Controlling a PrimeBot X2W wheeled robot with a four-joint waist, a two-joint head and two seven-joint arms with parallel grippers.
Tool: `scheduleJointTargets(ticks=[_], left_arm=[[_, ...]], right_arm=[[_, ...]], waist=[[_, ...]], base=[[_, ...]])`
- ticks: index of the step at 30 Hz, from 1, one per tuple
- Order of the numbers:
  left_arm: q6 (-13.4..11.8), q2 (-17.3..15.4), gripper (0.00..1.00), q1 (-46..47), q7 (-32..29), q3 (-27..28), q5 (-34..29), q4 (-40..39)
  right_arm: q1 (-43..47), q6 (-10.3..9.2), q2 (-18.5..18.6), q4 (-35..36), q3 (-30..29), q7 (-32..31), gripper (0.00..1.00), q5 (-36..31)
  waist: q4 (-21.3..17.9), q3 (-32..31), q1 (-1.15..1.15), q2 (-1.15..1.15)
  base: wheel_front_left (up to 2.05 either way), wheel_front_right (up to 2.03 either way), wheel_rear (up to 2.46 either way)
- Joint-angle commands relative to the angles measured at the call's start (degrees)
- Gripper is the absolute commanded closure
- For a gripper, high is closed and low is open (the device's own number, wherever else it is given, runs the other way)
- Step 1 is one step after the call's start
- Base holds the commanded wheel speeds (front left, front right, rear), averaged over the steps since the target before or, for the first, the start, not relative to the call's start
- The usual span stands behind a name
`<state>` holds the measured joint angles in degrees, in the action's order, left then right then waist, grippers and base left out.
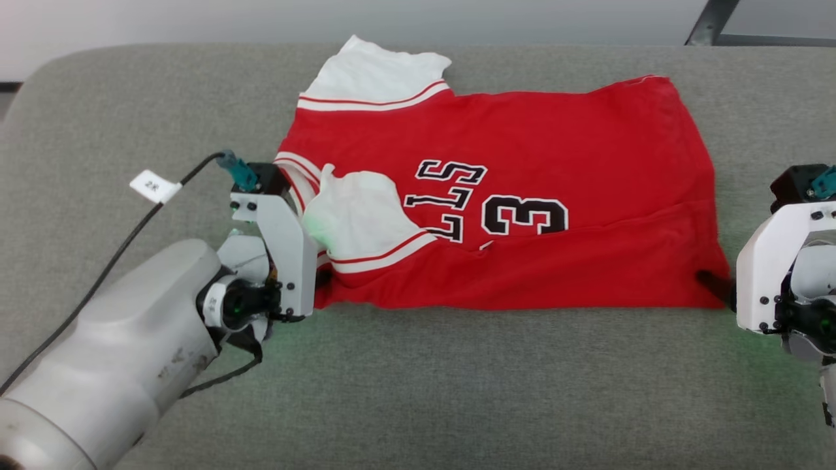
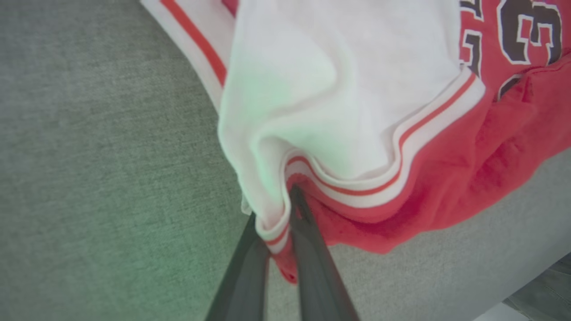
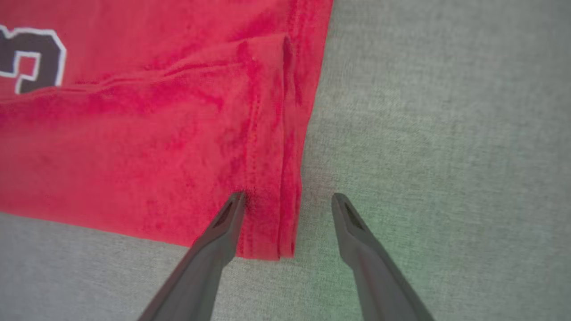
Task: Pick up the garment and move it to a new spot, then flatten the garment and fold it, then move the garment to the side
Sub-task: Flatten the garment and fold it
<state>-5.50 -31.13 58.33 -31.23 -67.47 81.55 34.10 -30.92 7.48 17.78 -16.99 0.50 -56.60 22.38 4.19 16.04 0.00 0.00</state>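
- Left gripper [image 2: 274, 203]: fingers pressed together, pinching the white sleeve end [image 2: 272, 223] of the garment [image 1: 522, 163] right at its striped trim (a bit of red cloth bunched in the pinch too).
- That near sleeve [image 1: 359, 215] is lifted slightly and lies over the red body, just beside the black lettering.
- Right gripper [image 3: 289, 196]: fingers spread wide, straddling the garment's near right corner; one fingertip [image 3: 236, 203] over the red hem, the other over bare cushion [image 1: 418, 391]. Contact with the cloth: cannot tell.
- Garment lies across the middle of the grey cushion, between the two grippers, printed side up, near long edge folded over toward the number.
- Far sleeve [image 1: 372, 72] spread flat at the back edge.
- Black cable [image 1: 117, 254] with a white tag [image 1: 153, 186] runs along the left arm.
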Motion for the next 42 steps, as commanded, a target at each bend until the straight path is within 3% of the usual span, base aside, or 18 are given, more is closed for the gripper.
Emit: scheduleJointTargets(ticks=[1,6,7,8,16,22,31,42], left_arm=[[0.2,0.1,1.00,0.2,0.3,0.1,-0.4,0.4],[1.2,0.9,1.00,0.7,0.6,0.3,-0.4,2.1],[1.3,1.1,1.00,0.8,0.7,0.4,-0.3,2.4],[1.4,1.2,1.00,0.8,0.8,0.4,-0.3,2.7],[2.4,0.9,1.00,0.5,0.4,0.7,0.3,4.3],[1.2,-0.7,1.00,-0.2,-1.1,0.4,0.5,3.1],[-2.8,-5.8,1.00,-2.1,-3.4,-0.1,0.5,-4.0],[-11.0,-13.5,1.00,-6.5,-5.2,-1.4,0.5,-21.0]], right_arm=[[-0.5,0.02,0.2,-0.2,0.0,-0.4,0.00,-0.5],[-1.3,0.02,-0.6,-3.6,0.0,-4.2,0.00,-0.1],[-1.6,0.02,-0.5,-3.9,0.1,-4.5,0.22,-0.3],[-1.8,0.02,-0.4,-4.0,0.5,-4.7,1.00,-0.5],[-1.5,-0.02,1.6,-3.5,0.9,-4.7,1.00,1.0],[-0.2,-0.02,3.4,-1.3,0.6,-5.0,1.00,2.7],[4.7,-0.02,5.6,5.1,-1.1,-6.6,1.00,4.9],[13.9,-0.02,5.8,14.9,-3.4,-9.1,1.00,7.6]], waist=[[0.6,0.6,0.00,0.00],[1.3,1.1,0.00,0.00],[1.5,1.2,0.00,0.00],[1.6,1.3,0.00,0.00],[1.8,0.9,0.00,0.00],[1.7,0.0,0.00,0.00],[1.8,-1.8,0.00,0.00],[1.9,-2.8,0.00,0.00]], base=[[0.00,0.00,0.00],[0.00,0.00,0.00],[0.00,0.00,0.00],[0.00,0.00,0.00],[0.00,0.00,0.00],[0.00,0.00,0.00],[0.00,0.00,0.00],[0.00,0.00,0.00]])
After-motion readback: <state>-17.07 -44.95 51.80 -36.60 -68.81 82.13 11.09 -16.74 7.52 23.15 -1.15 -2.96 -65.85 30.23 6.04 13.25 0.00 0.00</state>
